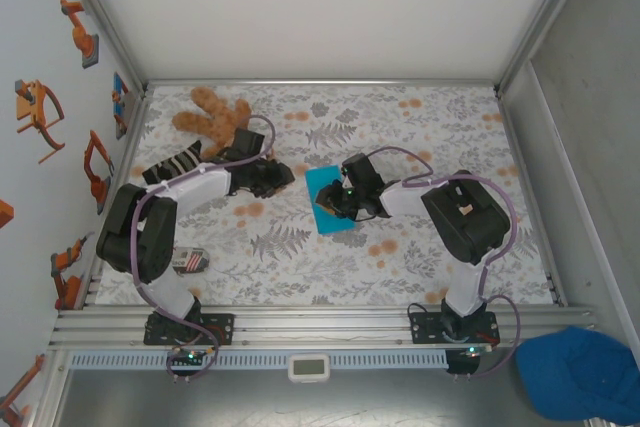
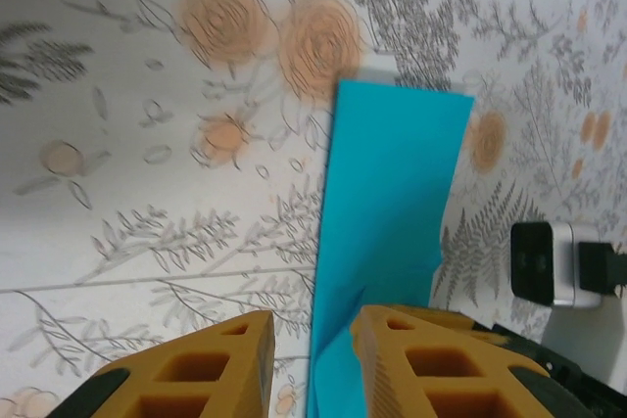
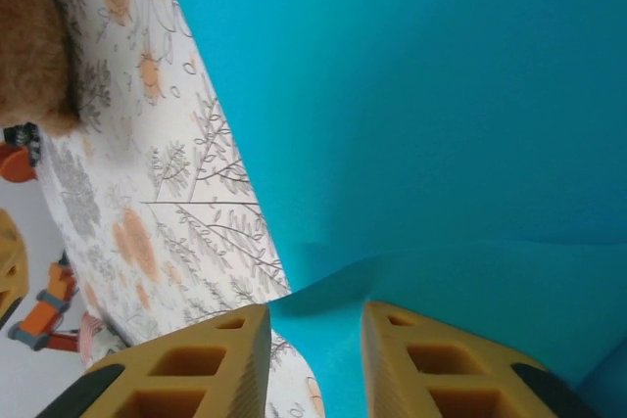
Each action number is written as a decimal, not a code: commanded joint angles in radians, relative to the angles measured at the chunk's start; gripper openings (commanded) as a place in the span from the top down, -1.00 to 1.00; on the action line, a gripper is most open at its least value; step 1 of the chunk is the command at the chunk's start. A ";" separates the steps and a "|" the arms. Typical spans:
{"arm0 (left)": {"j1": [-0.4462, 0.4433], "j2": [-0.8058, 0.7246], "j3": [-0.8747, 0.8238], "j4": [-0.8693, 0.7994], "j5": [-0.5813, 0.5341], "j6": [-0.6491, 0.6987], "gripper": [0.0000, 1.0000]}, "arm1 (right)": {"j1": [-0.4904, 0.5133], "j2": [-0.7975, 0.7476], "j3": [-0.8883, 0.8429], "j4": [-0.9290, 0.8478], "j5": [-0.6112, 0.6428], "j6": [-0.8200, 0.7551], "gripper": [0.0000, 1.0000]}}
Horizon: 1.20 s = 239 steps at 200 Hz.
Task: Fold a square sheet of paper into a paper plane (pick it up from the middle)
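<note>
The square sheet of paper (image 1: 324, 183) is cyan-blue and lies on the floral table near the centre, with a crease rising in it. My right gripper (image 1: 338, 205) sits over its middle. In the right wrist view the right gripper (image 3: 316, 308) is open, and a raised fold of the sheet (image 3: 441, 124) runs between its fingers. My left gripper (image 1: 282, 179) is above the table, a little short of the sheet's left edge. Seen from the left wrist, the left gripper (image 2: 313, 315) is open, and the sheet (image 2: 392, 183) looks like a narrow strip whose edge passes through the gap.
A brown teddy bear (image 1: 212, 117) lies at the back left, with a striped sock (image 1: 170, 165) beside the left arm. Another small striped item (image 1: 188, 261) lies near the left base. A darker blue cap (image 1: 580, 372) lies off the table at the front right. White walls close in the sides.
</note>
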 commanded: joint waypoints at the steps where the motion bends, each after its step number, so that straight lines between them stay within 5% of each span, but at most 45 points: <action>1: -0.040 -0.021 -0.004 0.032 0.031 -0.020 0.49 | 0.004 0.018 0.001 -0.094 0.044 -0.029 0.53; 107: -0.137 0.152 0.079 0.081 0.116 -0.027 0.78 | 0.009 0.037 0.051 -0.244 0.097 -0.081 0.94; 170: -0.150 0.194 0.077 0.046 0.103 0.009 1.00 | 0.011 0.038 0.054 -0.243 0.097 -0.076 1.00; 239: -0.153 0.234 0.102 -0.007 0.046 0.052 1.00 | 0.010 0.038 0.057 -0.247 0.097 -0.075 1.00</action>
